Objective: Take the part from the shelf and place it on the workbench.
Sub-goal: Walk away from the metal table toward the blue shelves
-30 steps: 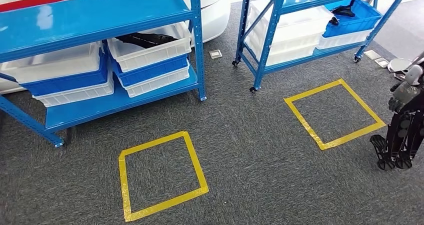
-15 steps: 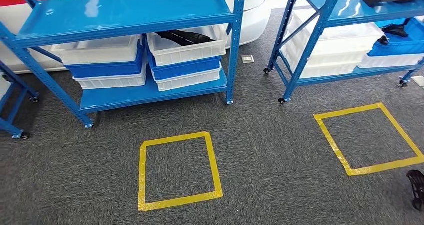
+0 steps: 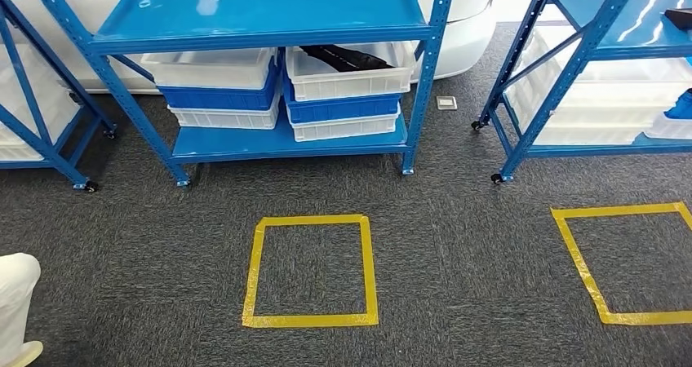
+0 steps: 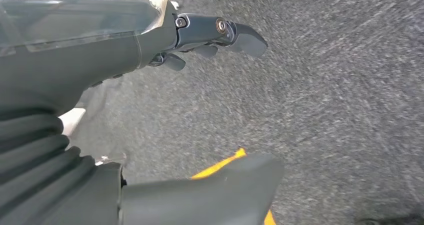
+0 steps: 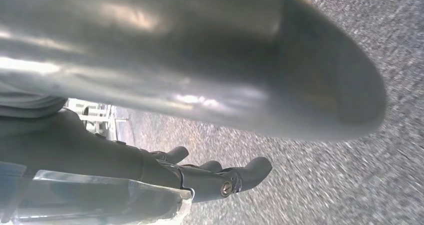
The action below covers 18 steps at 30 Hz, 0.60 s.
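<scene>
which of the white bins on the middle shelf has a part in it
The top right white plastic bin on the blue metal shelf; a long black part lies in it. The top left white bin looks empty.

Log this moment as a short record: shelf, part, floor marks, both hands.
shelf: blue rack straight ahead, white and blue bins stacked on its lower level
part: black part lying in the top white bin on the right
floor marks: yellow tape square in front of the rack, a second square to the right
left robot hand: holds nothing, over the carpet
right robot hand: holds nothing, over the carpet
</scene>
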Available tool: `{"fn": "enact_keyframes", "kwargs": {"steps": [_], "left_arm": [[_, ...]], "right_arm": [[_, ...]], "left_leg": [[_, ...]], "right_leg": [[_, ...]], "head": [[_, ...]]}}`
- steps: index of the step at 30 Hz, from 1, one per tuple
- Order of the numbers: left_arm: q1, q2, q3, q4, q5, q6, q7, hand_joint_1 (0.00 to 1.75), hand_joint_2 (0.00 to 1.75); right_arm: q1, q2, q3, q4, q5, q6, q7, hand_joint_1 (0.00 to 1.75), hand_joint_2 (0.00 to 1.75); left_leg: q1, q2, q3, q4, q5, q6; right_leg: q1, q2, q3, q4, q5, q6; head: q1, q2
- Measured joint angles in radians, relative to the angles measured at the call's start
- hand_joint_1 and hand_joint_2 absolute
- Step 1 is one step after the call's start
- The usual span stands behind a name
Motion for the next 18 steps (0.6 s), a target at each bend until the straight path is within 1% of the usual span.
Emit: {"fn": "enact_keyframes", "kwargs": {"steps": [1,2,3,4,5,6,7,8,9,10,11,12,13,14,15,16,17,18], "left_arm": [[-0.003,-0.002,-0.001,-0.004,0.003,0.0,-0.005,0.0,0.0],[-0.01,-0.005,-0.004,-0.001,0.016,0.015,0.003,0.0,0.0],[-0.022,-0.01,-0.015,0.01,0.047,0.05,0.037,0.0,0.0],[-0.037,-0.016,-0.038,0.03,0.104,0.102,0.094,0.0,0.0],[-0.055,-0.022,-0.08,0.053,0.197,0.166,0.171,0.0,0.0],[-0.07,-0.026,-0.144,0.076,0.322,0.226,0.246,0.0,0.0],[-0.08,-0.03,-0.218,0.093,0.456,0.272,0.303,0.0,0.0],[-0.084,-0.033,-0.296,0.105,0.586,0.31,0.338,0.0,0.0],[-0.084,-0.035,-0.363,0.112,0.688,0.341,0.355,0.0,0.0],[-0.077,-0.038,-0.417,0.116,0.76,0.373,0.361,0.0,0.0],[-0.066,-0.041,-0.462,0.118,0.815,0.407,0.364,0.0,0.0],[-0.053,-0.043,-0.499,0.117,0.86,0.441,0.368,0.0,0.0],[-0.036,-0.044,-0.536,0.113,0.906,0.475,0.372,0.0,0.0],[-0.021,-0.045,-0.57,0.107,0.953,0.505,0.376,0.0,0.0],[-0.008,-0.044,-0.601,0.1,1.005,0.526,0.379,0.0,0.0],[0.004,-0.044,-0.628,0.093,1.056,0.539,0.379,0.0,0.0],[0.014,-0.043,-0.651,0.089,1.103,0.544,0.376,0.0,0.0],[0.023,-0.043,-0.67,0.087,1.139,0.545,0.372,0.0,0.0]], "right_arm": [[-0.001,0.0,-0.003,0.0,0.002,0.0,0.0,0.0,0.0],[-0.004,0.001,-0.005,0.0,0.009,0.004,0.0,0.0,0.0],[-0.011,0.003,-0.005,0.0,0.02,0.01,0.001,0.0,0.0],[-0.019,0.004,-0.005,-0.001,0.03,0.017,0.002,0.0,0.0],[-0.029,0.007,-0.004,-0.002,0.038,0.024,0.004,0.0,0.0],[-0.036,0.009,-0.004,-0.002,0.039,0.027,0.005,0.0,0.0],[-0.041,0.009,-0.005,-0.002,0.038,0.025,0.006,0.0,0.0],[-0.043,0.01,-0.007,-0.002,0.035,0.021,0.005,0.0,0.0],[-0.044,0.01,-0.008,-0.002,0.032,0.015,0.003,0.0,0.0],[-0.043,0.01,-0.011,-0.002,0.03,0.01,0.002,0.0,0.0],[-0.043,0.01,-0.013,-0.002,0.03,0.006,0.001,0.0,0.0],[-0.043,0.009,-0.015,-0.002,0.033,0.004,0.0,0.0,0.0],[-0.043,0.009,-0.016,-0.002,0.036,0.003,0.0,0.0,0.0],[-0.043,0.009,-0.016,-0.002,0.04,0.003,0.0,0.0,0.0],[-0.044,0.01,-0.017,-0.002,0.044,0.005,0.0,0.0,0.0],[-0.045,0.011,-0.017,-0.002,0.047,0.006,0.0,0.0,0.0],[-0.046,0.012,-0.017,-0.002,0.05,0.008,0.0,0.0,0.0],[-0.047,0.012,-0.017,-0.002,0.052,0.009,0.0,0.0,0.0]], "left_leg": [[-0.004,0.008,0.008,-0.017,0.001,0.004],[-0.008,-0.005,0.007,-0.02,0.001,0.007],[-0.008,-0.019,0.008,-0.025,0.005,0.013],[-0.007,-0.032,0.009,-0.032,0.011,0.02],[-0.005,-0.046,0.01,-0.039,0.018,0.028],[-0.002,-0.059,0.011,-0.046,0.025,0.036],[0.0,-0.073,0.009,-0.048,0.029,0.04],[0.001,-0.087,0.008,-0.049,0.031,0.043],[0.001,-0.098,0.007,-0.048,0.031,0.044],[0.001,-0.107,0.008,-0.048,0.031,0.044],[0.001,-0.113,0.009,-0.047,0.03,0.042],[0.002,-0.116,0.011,-0.045,0.029,0.04],[0.003,-0.118,0.012,-0.043,0.026,0.036],[0.001,-0.119,0.011,-0.039,0.023,0.031],[-0.002,-0.12,0.009,-0.035,0.02,0.028],[-0.005,-0.121,0.006,-0.032,0.019,0.029],[-0.008,-0.122,0.004,-0.031,0.019,0.033],[-0.008,-0.122,0.004,-0.031,0.02,0.039]], "right_leg": [[0.003,-0.01,0.001,-0.001,-0.003,0.005],[0.006,-0.022,0.004,-0.004,-0.004,0.009],[0.007,-0.031,0.007,-0.006,-0.005,0.014],[0.006,-0.023,0.007,-0.002,-0.009,0.019],[0.004,0.001,0.001,0.017,-0.02,0.022],[0.002,0.034,-0.018,0.058,-0.041,0.022],[-0.002,0.07,-0.049,0.119,-0.067,0.019],[-0.002,0.091,-0.084,0.187,-0.093,0.017],[-0.003,0.1,-0.116,0.245,-0.11,0.018],[-0.004,0.103,-0.135,0.271,-0.111,0.024],[-0.005,0.103,-0.135,0.256,-0.093,0.034],[-0.007,0.104,-0.118,0.205,-0.061,0.046],[-0.012,0.105,-0.091,0.131,-0.023,0.058],[-0.013,0.108,-0.067,0.066,0.007,0.064],[-0.015,0.109,-0.049,0.022,0.027,0.063],[-0.016,0.111,-0.041,0.0,0.037,0.058],[-0.015,0.111,-0.04,-0.002,0.039,0.051],[-0.016,0.11,-0.04,-0.002,0.041,0.047]], "head": [[0.001,0.0],[0.002,0.0],[0.002,0.0],[0.002,0.0],[0.003,0.0],[0.004,0.0],[0.006,0.0],[0.008,0.0],[0.01,0.0],[0.01,0.0],[0.011,0.0],[0.012,0.0],[0.012,0.0],[0.013,0.0],[0.013,0.0],[0.014,0.0],[0.014,0.0],[0.013,0.0]]}}
